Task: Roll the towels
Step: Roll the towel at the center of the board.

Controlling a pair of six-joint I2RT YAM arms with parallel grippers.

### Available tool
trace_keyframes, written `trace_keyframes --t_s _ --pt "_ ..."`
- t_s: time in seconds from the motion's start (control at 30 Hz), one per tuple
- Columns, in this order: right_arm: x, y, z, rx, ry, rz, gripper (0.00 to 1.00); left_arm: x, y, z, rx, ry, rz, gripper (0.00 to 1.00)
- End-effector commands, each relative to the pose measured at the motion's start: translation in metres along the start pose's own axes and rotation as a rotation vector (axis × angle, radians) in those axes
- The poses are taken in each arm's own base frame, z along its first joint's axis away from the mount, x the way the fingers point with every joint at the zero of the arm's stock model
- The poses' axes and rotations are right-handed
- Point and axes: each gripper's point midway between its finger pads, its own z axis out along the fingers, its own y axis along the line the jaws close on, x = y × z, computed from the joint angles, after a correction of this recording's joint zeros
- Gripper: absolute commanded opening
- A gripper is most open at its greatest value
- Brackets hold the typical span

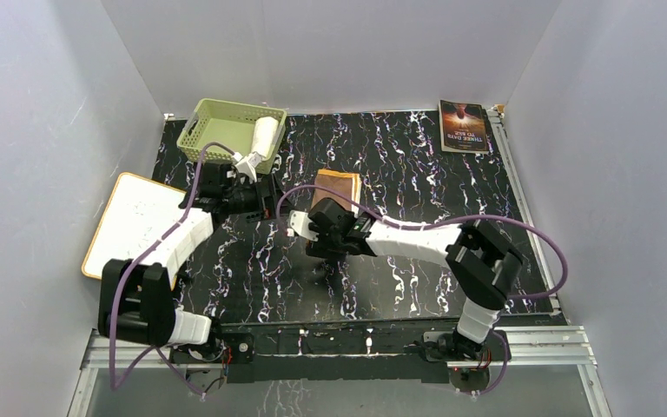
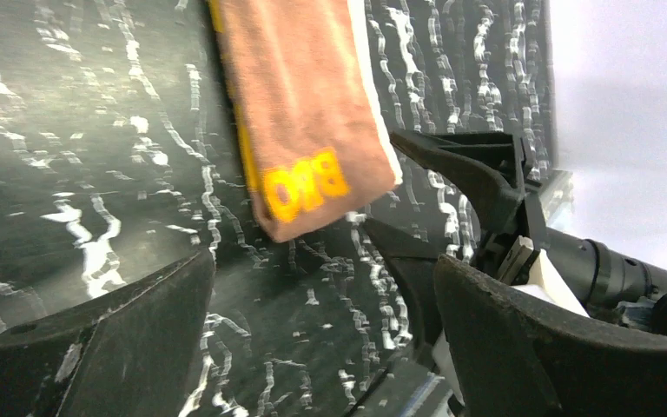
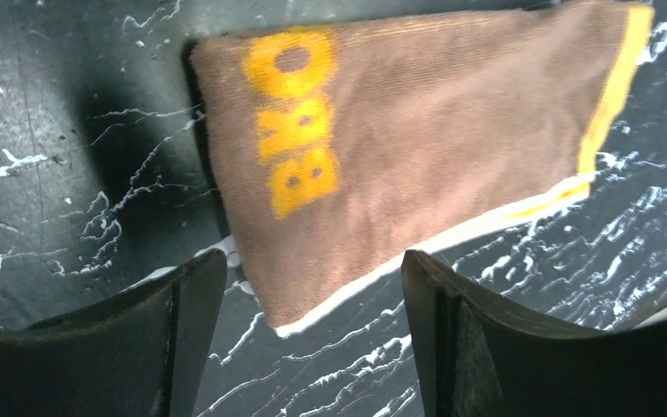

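The brown towel (image 1: 339,185) lies flat on the black marbled table, a folded strip with orange letters at its near end; it shows in the left wrist view (image 2: 304,104) and the right wrist view (image 3: 425,148). The white towel (image 1: 265,135) is a rolled cylinder resting in the right side of the green basket (image 1: 217,122). My left gripper (image 1: 265,195) (image 2: 321,347) is open and empty, left of the brown towel. My right gripper (image 1: 317,211) (image 3: 313,339) is open and empty, its jaws on either side of the towel's near corner.
A white board with a tan edge (image 1: 135,221) lies at the table's left edge. A dark-covered book (image 1: 463,126) lies at the back right. The right gripper's fingers (image 2: 465,165) show close to my left gripper. Grey walls enclose the table.
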Motion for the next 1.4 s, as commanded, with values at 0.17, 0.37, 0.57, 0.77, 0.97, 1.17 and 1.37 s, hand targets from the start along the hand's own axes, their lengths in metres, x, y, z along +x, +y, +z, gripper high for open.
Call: trace_keyframes --t_s 0.17,0.37,0.57,0.77,0.97,1.17,1.37 --pt "-0.018 0.023 0.018 -0.153 0.007 -0.077 0.57 0.017 -0.008 -0.019 0.003 0.005 0.040 0.98" --pt "-0.019 0.029 0.029 -0.174 0.011 -0.069 0.48 0.023 -0.007 -0.019 0.009 0.021 0.028 0.98" --pt "-0.013 0.033 0.037 -0.165 0.020 -0.042 0.36 0.027 -0.005 -0.018 0.009 0.043 0.028 0.98" --pt "-0.004 0.030 0.046 -0.172 0.023 0.066 0.19 0.044 0.012 -0.014 -0.004 0.158 -0.062 0.98" --pt "-0.016 0.038 0.032 -0.252 -0.038 0.217 0.00 0.029 0.042 -0.021 -0.053 0.102 -0.158 0.98" --pt "-0.036 0.039 0.018 -0.309 -0.092 0.477 0.00 0.007 0.053 -0.024 -0.100 0.033 -0.167 0.98" --pt "-0.061 0.049 0.001 -0.591 -0.135 0.699 0.00 -0.001 0.043 -0.030 -0.075 -0.017 -0.135 0.98"
